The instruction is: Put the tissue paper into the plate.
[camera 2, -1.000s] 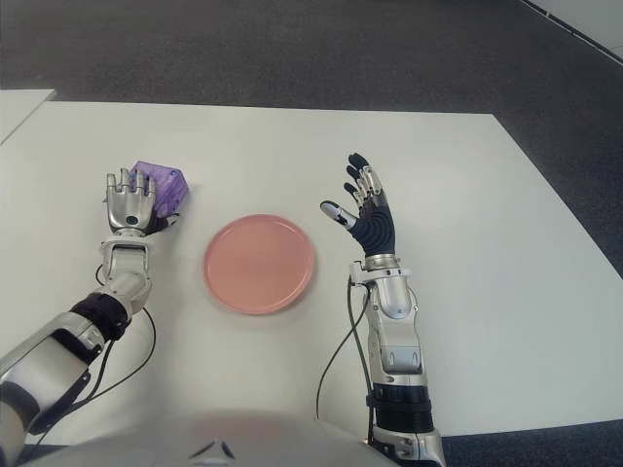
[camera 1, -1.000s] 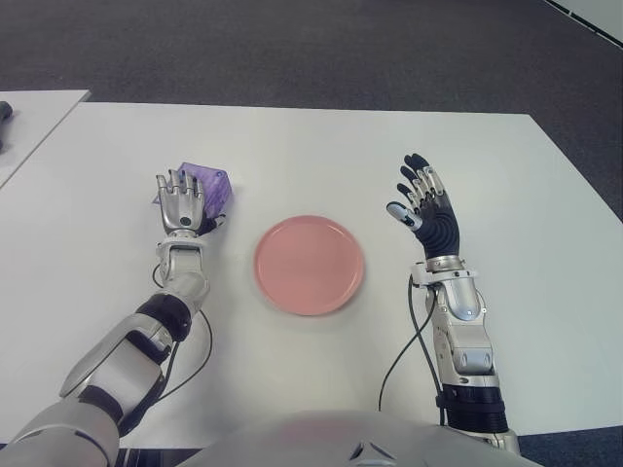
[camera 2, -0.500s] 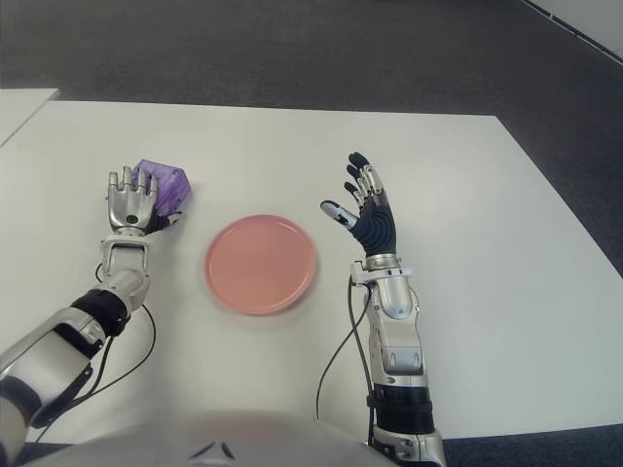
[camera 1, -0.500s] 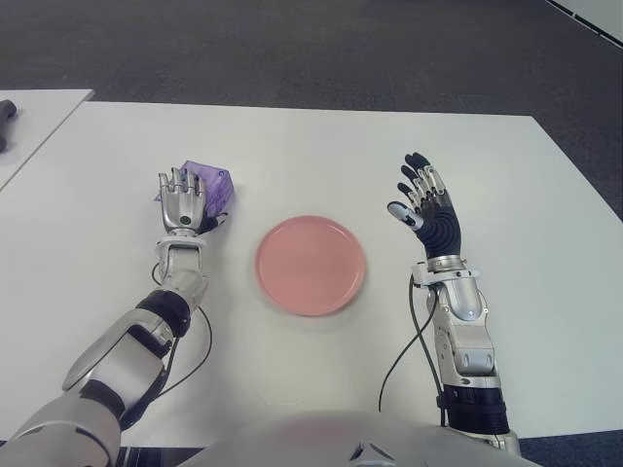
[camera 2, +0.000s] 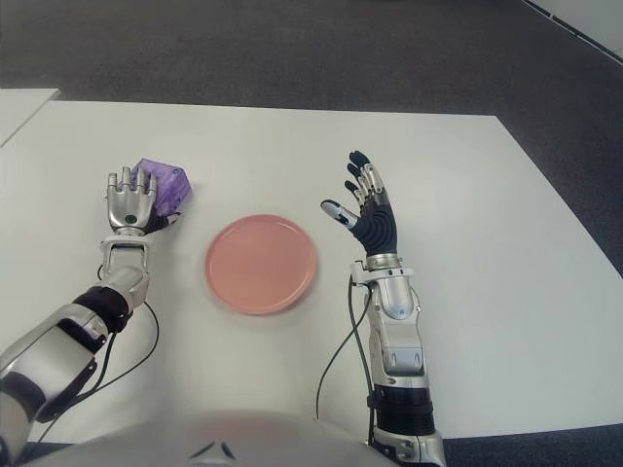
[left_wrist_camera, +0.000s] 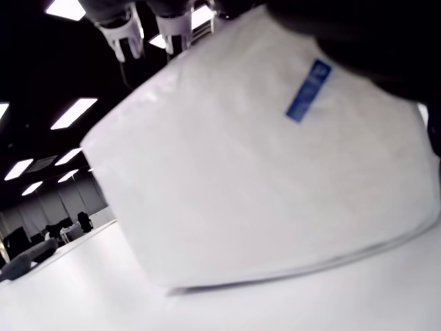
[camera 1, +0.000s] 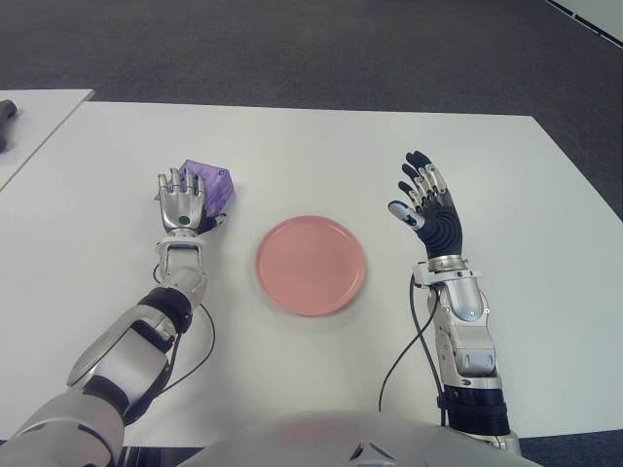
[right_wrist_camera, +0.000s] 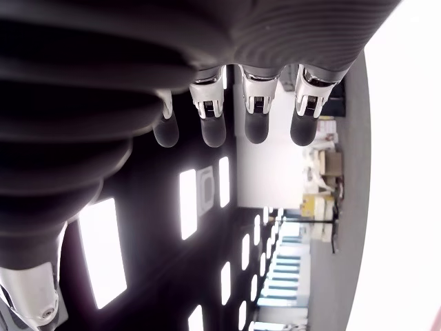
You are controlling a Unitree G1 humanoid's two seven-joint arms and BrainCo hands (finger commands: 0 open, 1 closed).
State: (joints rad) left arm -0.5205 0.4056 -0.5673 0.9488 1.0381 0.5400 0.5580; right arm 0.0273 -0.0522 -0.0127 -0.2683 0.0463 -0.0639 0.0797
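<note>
The tissue paper (camera 1: 218,186) is a small purple pack lying on the white table (camera 1: 321,146), left of the pink plate (camera 1: 311,264). My left hand (camera 1: 181,199) is held level, palm down, over the pack's near side. Its fingers (camera 1: 179,183) reach over the pack's top edge without wrapping it, and the thumb lies by the pack's lower corner. In the left wrist view the pack (left_wrist_camera: 262,179) fills the frame, with two fingertips (left_wrist_camera: 127,34) above its edge. The plate holds nothing. My right hand (camera 1: 424,199) is raised, open, to the right of the plate.
A second white table (camera 1: 29,112) adjoins at the far left with a dark object (camera 1: 5,112) at its edge. Dark carpet lies beyond the table's far edge. Black cables (camera 1: 399,360) hang by both forearms near the front edge.
Almost nothing has moved. The left hand has edged slightly closer onto the tissue pack; the right hand and the plate hold their places.
</note>
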